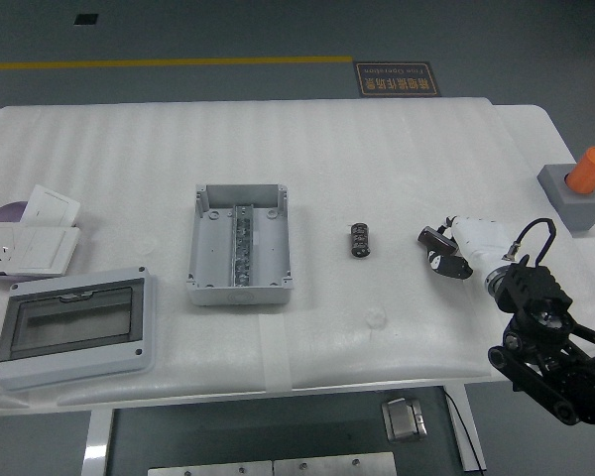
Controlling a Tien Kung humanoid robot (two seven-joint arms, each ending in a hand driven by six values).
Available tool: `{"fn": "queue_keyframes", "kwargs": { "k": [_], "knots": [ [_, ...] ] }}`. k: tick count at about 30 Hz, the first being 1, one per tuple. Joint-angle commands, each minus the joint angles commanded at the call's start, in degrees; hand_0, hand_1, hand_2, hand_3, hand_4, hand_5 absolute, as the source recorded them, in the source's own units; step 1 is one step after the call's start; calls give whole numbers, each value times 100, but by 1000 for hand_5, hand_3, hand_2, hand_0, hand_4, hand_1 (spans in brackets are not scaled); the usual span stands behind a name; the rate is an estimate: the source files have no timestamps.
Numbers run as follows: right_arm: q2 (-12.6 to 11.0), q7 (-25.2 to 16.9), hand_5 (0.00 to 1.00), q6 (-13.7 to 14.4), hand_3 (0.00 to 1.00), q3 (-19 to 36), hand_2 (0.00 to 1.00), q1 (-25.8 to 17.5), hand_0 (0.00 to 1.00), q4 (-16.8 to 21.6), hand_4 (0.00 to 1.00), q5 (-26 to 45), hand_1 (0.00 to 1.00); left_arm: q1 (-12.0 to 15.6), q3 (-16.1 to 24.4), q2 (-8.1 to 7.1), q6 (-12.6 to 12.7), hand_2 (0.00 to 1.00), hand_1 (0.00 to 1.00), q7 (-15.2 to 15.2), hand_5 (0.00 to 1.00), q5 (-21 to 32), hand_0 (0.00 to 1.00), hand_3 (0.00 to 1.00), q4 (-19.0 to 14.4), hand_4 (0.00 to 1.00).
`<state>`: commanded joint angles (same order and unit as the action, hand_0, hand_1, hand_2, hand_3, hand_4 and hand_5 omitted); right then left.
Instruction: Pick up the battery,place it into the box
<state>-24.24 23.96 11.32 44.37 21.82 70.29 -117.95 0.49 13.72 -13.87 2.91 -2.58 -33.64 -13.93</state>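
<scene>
A small black battery (359,241) lies on the white table (397,159), right of centre. An open grey box (240,243) with a metal rail inside stands to its left, at the table's middle. My right hand (444,252) comes in from the lower right and hovers over the table about a hand's width right of the battery; its fingers hold a dark cylinder. The left arm does not show.
A grey cover with a dark window (74,327) lies at the near left. White socket plates (30,236) sit at the far left edge. A grey block with an orange button (579,186) stands at the right edge.
</scene>
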Motion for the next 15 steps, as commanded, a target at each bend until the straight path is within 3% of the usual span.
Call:
{"fn": "queue_keyframes", "kwargs": {
  "k": [9,15],
  "knots": [
    [-18,34,145,47,666,-27,388,183,627,841,199,-27,565,5,-35,5,22,515,654,10,458,41,632,595,9,550],
    [323,-56,160,230,664,-430,387,683,629,1119,210,284,568,17,-141,-7,25,515,654,6,466,110,632,595,21,543]
  ]
}}
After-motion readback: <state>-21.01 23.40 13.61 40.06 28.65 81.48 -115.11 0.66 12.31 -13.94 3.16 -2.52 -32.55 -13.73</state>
